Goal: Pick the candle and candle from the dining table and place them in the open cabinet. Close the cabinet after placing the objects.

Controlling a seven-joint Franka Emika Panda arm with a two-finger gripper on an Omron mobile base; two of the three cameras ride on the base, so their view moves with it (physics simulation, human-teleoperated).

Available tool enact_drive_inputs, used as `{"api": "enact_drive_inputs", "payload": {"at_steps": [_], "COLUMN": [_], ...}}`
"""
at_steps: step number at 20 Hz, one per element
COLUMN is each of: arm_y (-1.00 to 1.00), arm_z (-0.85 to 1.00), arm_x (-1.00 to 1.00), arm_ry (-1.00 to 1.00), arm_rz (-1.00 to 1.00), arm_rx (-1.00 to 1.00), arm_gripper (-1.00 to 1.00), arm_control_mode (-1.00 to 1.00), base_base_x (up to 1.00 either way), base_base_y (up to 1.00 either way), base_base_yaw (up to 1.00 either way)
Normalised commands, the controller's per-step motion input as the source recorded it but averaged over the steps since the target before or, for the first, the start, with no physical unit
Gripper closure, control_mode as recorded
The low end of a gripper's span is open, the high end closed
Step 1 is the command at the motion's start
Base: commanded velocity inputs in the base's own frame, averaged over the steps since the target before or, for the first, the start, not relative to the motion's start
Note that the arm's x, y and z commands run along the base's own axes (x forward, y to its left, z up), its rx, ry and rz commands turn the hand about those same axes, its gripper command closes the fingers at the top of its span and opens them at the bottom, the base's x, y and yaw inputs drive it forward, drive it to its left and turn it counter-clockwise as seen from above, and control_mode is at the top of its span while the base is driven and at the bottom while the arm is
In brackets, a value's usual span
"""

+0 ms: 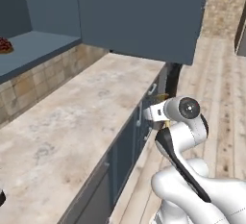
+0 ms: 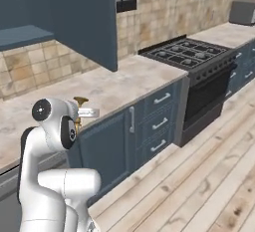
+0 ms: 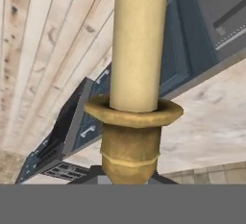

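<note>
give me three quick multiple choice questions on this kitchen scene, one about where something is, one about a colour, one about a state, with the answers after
1. Where is the stove?
A. set in the counter run, to the right in the right base view
B. on the wall cabinet's shelf
C. standing alone out on the wooden floor

2. What colour is the candle shaft?
A. dark red
B. cream
C. green

3. What state is the gripper in?
A. open and empty
B. shut on the candle's brass holder
C. pressing the cabinet door

Answers: 1 A, the black burners sit level with the beige counter. 2 B, the hand view shows a pale cream stick. 3 B, the brass base rises from between the fingertips.
</note>
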Motion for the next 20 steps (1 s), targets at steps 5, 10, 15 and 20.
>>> {"api": "enact_drive_inputs", "payload": {"at_steps": [5, 10, 15, 20], "arm_y": [0.00, 0.00, 0.00, 0.00], "arm_z": [0.00, 0.00, 0.00, 0.00], "arm_x": [0.00, 0.00, 0.00, 0.00], "arm_ry": [0.00, 0.00, 0.00, 0.00], "arm_rz": [0.00, 0.00, 0.00, 0.00], "arm_rx": [0.00, 0.00, 0.00, 0.00], "arm_gripper": [1.00, 1.00, 1.00, 1.00], "arm_control_mode": [1.00, 1.00, 1.00, 1.00], "base_base_x": [-0.02, -0.02, 0.00, 0.00], "base_base_y": [0.08, 0.02, -0.01, -0.26], "base_base_yaw": [0.40, 0.40, 0.37, 0.28]}}
